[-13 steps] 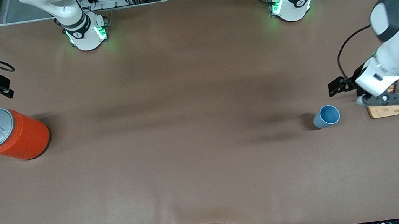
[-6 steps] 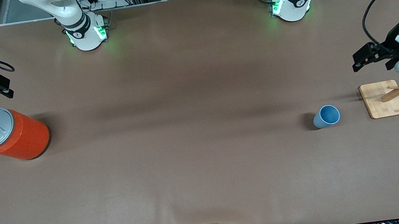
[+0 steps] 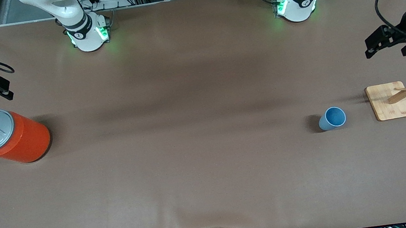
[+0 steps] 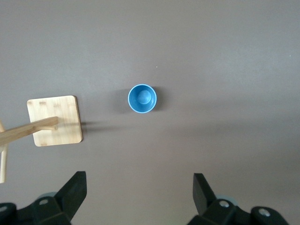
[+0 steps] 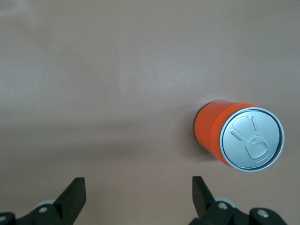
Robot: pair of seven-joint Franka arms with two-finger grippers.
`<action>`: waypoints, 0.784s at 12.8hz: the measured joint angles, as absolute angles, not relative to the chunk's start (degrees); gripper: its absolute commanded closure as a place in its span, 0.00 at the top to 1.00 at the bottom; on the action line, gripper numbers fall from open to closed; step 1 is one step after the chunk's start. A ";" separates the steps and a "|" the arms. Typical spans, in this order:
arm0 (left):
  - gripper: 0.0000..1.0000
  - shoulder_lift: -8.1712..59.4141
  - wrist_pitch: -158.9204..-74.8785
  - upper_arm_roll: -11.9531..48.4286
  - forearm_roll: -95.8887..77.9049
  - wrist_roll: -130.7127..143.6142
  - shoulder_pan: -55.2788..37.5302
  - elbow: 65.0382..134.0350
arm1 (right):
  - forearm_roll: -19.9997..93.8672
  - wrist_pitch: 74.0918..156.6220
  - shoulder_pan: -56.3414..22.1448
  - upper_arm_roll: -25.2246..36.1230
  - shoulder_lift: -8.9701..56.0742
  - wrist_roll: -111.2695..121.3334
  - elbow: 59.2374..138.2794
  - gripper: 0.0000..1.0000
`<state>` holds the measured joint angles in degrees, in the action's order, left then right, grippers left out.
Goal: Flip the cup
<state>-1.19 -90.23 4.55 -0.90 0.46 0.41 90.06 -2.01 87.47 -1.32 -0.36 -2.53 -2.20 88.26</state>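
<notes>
Brown table cover [image 3: 197,130] carries the cup [image 3: 332,118] upright, mouth up, so my left gripper [image 4: 139,197] hangs wide above it, while my right gripper [image 5: 138,197] waits wide over the orange can [image 5: 239,137].

The table [image 3: 200,149] wears a brown cover. On it the small blue cup [image 3: 332,118] stands upright, mouth up, toward the left arm's end, near a wooden stand's square base [image 3: 390,101]. A large orange can [image 3: 9,135] stands at the right arm's end.
</notes>
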 measured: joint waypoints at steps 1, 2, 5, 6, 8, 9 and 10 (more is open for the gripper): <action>1.00 -1.53 -89.61 4.47 -0.86 0.46 0.42 90.05 | -2.01 87.47 -1.32 -0.34 -2.53 -2.20 88.26 1.00; 1.00 -1.84 -89.01 4.43 -0.85 0.46 0.43 90.01 | -2.01 87.47 -1.32 -0.33 -2.53 -2.20 88.26 1.00; 1.00 -3.19 -87.52 4.61 -0.85 0.46 0.40 89.94 | -2.00 87.47 -1.32 -0.33 -2.53 -2.20 88.26 1.00; 1.00 -3.50 -87.08 4.67 -0.85 0.46 0.39 89.90 | -1.98 87.47 -1.32 -0.33 -2.53 -2.20 88.26 1.00; 1.00 -3.69 -85.97 4.65 -0.85 0.46 0.39 88.43 | -1.94 87.47 -1.32 -0.32 -2.53 -2.20 88.26 1.00; 1.00 -3.70 -84.93 4.61 -0.85 0.46 0.40 87.24 | -1.91 87.47 -1.32 -0.32 -2.53 -2.20 88.26 1.00; 1.00 -3.70 -83.84 4.50 -0.82 0.46 0.41 86.43 | -1.88 87.47 -1.32 -0.32 -2.53 -2.20 88.26 1.00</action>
